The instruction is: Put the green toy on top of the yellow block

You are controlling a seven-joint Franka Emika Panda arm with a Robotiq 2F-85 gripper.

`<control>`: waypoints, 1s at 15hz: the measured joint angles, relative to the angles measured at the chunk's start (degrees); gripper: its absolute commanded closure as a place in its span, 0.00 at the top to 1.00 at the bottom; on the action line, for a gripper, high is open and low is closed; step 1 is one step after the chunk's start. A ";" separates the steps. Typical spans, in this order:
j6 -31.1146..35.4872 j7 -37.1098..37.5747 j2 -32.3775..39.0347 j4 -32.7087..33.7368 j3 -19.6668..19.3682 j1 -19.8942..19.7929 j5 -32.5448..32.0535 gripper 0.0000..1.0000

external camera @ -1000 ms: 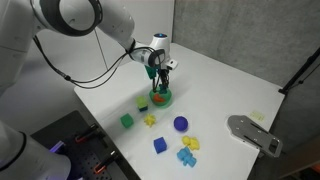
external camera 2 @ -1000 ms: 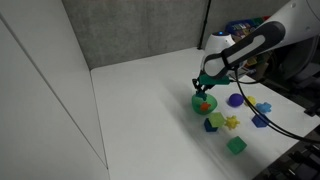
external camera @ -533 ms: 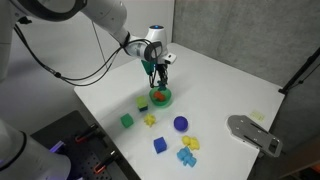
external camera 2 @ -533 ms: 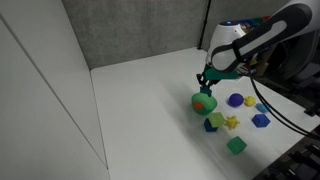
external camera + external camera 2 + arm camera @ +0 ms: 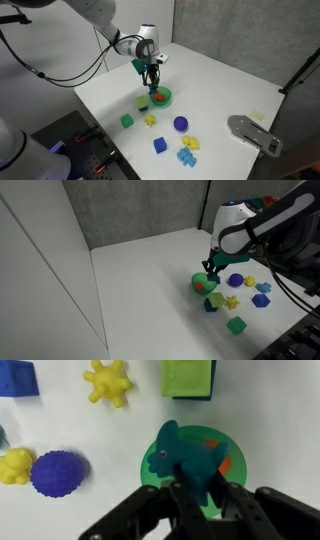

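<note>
Right now the gripper (image 5: pixel 207 495) has its two fingers closed on the green toy (image 5: pixel 190 458), pinching it from both sides near its back end. The toy looks like a little animal. In the wrist view its long body runs from the fingers up and to the left, and its head end sticks out past the tips. It hangs over the round green bowl (image 5: pixel 232 442), which has an orange piece (image 5: pixel 226 463) in it. I cannot tell if the toy touches the bowl.

What matters for the next move is where the yellow block (image 5: pixel 188 378) sits. In the wrist view it lies almost straight ahead of the toy, toward the top of the picture. It is just beside the bowl, with a strip of white table (image 5: pixel 280 420) between them. It looks yellow-green there. In an exterior view the block (image 5: pixel 143 107) looks more yellow and sits near the bowl's edge. A yellow star (image 5: pixel 108 380) lies to the left of the block. A blue ball (image 5: pixel 58 473) lies well off to the left of the bowl.

So I think the arm must carry the toy a short way past the bowl's rim and stop right over the block. Then it can come down. The block's top is small and the toy is lumpy, so the toy may tip off if it lands off the middle.
</note>
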 measured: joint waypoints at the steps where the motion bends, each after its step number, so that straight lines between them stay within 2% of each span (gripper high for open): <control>1: -1.14 0.01 -0.37 -0.66 0.09 0.55 -1.01 0.09; 8: -8.34 0.12 -0.67 -2.61 1.07 3.20 -6.56 0.08; 15: -8.96 0.12 -0.26 -3.51 2.67 3.28 -9.77 0.08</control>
